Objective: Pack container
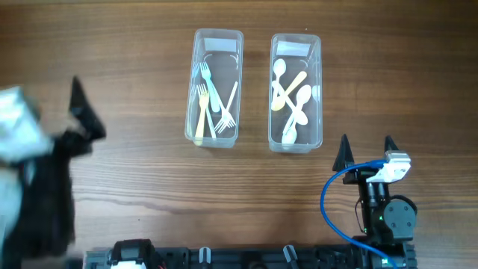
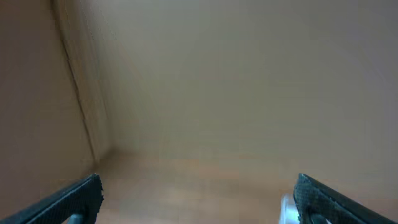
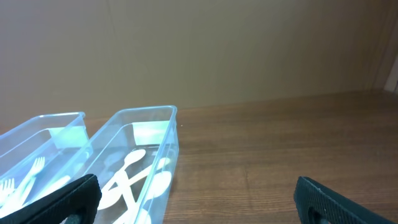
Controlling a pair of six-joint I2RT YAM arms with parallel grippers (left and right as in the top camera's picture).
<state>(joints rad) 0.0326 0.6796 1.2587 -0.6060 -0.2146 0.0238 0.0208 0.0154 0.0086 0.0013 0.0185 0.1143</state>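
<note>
Overhead, my right gripper sits spread wide near the spoon box; my left gripper is spread wide too.

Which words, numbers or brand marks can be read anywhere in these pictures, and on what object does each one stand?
No text can be read in any view.
The fork container has a pale label at its far end: any print on it is too small and blurred to read.
The spoon container has a similar patch: also unreadable.
</note>
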